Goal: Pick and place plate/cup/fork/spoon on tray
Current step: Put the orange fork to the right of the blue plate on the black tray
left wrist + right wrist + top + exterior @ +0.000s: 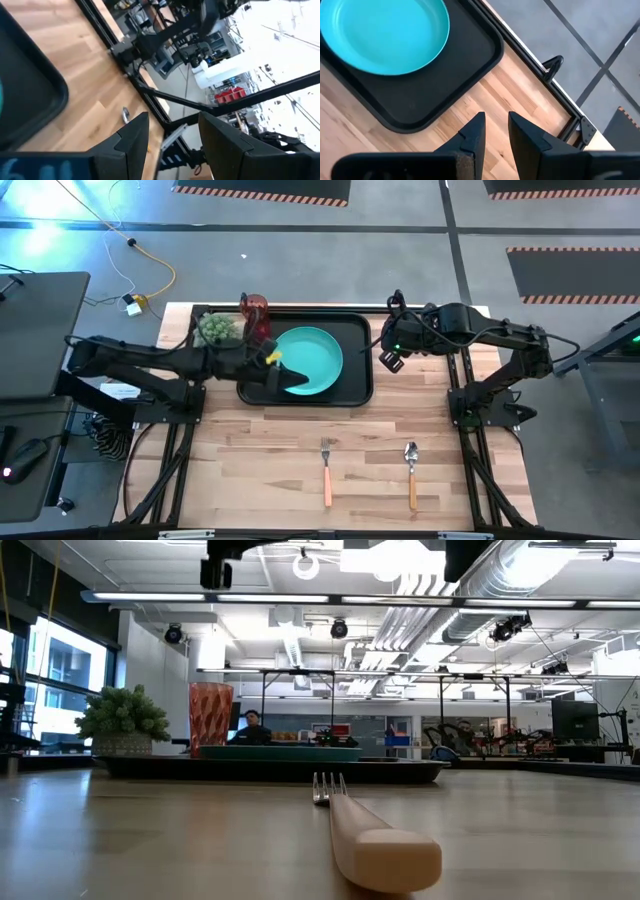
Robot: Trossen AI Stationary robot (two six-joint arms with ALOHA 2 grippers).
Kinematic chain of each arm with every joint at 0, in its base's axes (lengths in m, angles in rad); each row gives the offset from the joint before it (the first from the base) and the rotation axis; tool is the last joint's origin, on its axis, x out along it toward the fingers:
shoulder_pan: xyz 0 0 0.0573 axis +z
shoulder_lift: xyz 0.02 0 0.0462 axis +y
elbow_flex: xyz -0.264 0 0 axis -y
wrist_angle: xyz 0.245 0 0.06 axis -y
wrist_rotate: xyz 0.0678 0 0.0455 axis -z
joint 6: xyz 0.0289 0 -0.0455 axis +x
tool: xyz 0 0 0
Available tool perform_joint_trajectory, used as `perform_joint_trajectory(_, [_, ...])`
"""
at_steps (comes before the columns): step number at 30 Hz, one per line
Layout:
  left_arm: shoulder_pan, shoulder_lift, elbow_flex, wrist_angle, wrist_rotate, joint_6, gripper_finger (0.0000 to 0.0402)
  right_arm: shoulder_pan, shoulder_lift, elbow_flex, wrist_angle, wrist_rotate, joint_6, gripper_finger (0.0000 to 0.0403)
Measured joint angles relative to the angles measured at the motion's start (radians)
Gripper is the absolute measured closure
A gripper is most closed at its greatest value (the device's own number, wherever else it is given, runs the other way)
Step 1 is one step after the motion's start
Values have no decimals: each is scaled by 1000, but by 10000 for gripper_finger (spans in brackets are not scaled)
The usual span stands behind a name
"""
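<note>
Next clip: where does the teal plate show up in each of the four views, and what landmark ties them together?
High view: the plate lies centre, on the tray.
Low view: seen edge-on as a thin teal band on the tray, right of the cup.
Left wrist view: only a teal sliver at the left edge.
Right wrist view: top left.
Shared landmark: the black tray.

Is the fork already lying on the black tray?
No, the fork lies on the bare table, apart from the tray.
</note>
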Motion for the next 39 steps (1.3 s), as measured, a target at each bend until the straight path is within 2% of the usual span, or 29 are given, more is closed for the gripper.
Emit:
perform_joint_trajectory(6, [-100,93,125,-12,-91,-6,241,0,0,0,0,-27,-57,327])
perform_joint_trajectory(13, [-175,215,268,-244,-204,-70,241,0,0,0,0,-28,-67,327])
perform_joint_trajectory(17, [-215,283,321,-302,-228,-153,241,0,0,0,2,-29,-66,327])
perform_joint_trajectory(29, [-276,461,367,-361,-265,-355,241,0,0,0,10,-28,-111,327])
perform_joint_trajectory(39, [-332,549,367,-367,-245,-467,241,0,0,0,46,-28,-111,327])
